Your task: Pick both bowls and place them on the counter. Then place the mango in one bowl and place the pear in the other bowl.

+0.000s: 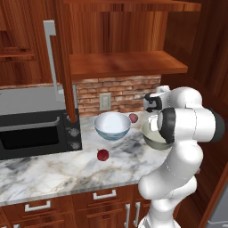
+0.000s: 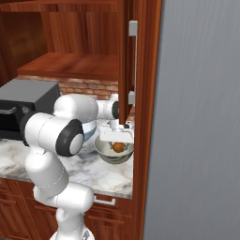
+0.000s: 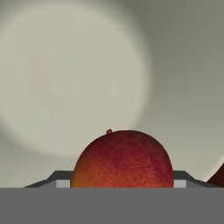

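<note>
Below the jaws, counter: white marble with grey and tan veins, laid over brown wooden drawers; both bowls and two red fruits are carried on it.
Off to the jaws' side, microwave: a black oven set at the far end of the counter, well apart from the gripper.
Directly under the jaws, grey-green bowl: seen standing on the counter near its end; its pale cream inside is spread behind the fruit in the hand view.
Beside the jaws, floral bowl: white with a blue rim, set just beside the grey-green bowl, upright.
Gripper: pointed down over the grey-green bowl; whether the jaws are closed on the fruit or parted cannot be told.
At the jaws, mango: orange-yellow with a red blush, seen inside the grey-green bowl, right at the fingertips.
Apart from the jaws, pear: dark red, resting on the marble in front of the floral bowl.
Behind the bowls, paler red fruit: partly hidden, near the brick wall.
</note>
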